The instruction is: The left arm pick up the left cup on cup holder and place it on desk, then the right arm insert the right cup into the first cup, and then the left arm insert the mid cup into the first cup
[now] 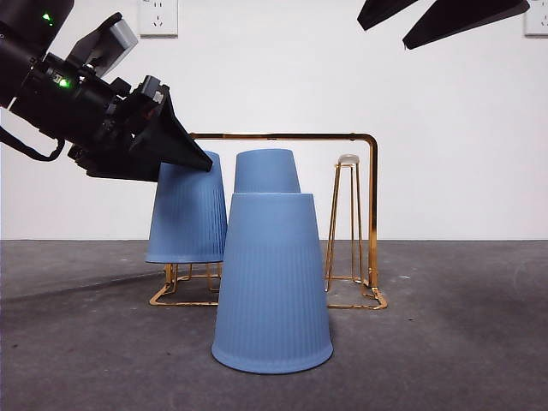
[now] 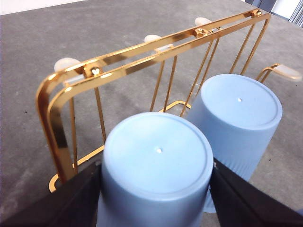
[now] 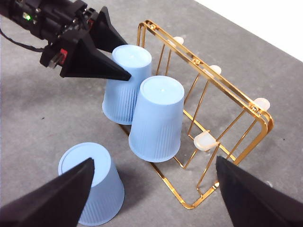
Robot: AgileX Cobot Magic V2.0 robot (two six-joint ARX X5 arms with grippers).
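The left gripper (image 1: pixel 184 154) enters the front view from the upper left, big and dark, its two black jaws set on either side of the top of a blue cup (image 1: pixel 187 214) that hangs upside down on the left end of the cup holder (image 1: pixel 370 197). In the left wrist view the jaws flank this cup's closed base and appear to touch its ribbed wall on both sides (whether they press firmly cannot be told); the cup is still on its peg.

Next to the right, a second blue cup (image 3: pixel 157 118) sits upside down on the middle peg, just beside the first. In the front view only its top shows, above a third blue cup (image 1: pixel 272 282) that stands upside down on the desk (image 1: pixel 445 342), in front of the holder and apart from it.

The cup holder is a gold wire rack with an arched rectangular frame, standing on the desk towards its far edge. Its right-hand pegs are bare, each ending in a white tip (image 1: pixel 348 159).

The right gripper (image 3: pixel 154 189) hangs high above the desk, showing in the front view only as black tips at the top right corner. Its jaws are spread wide apart and hold nothing.
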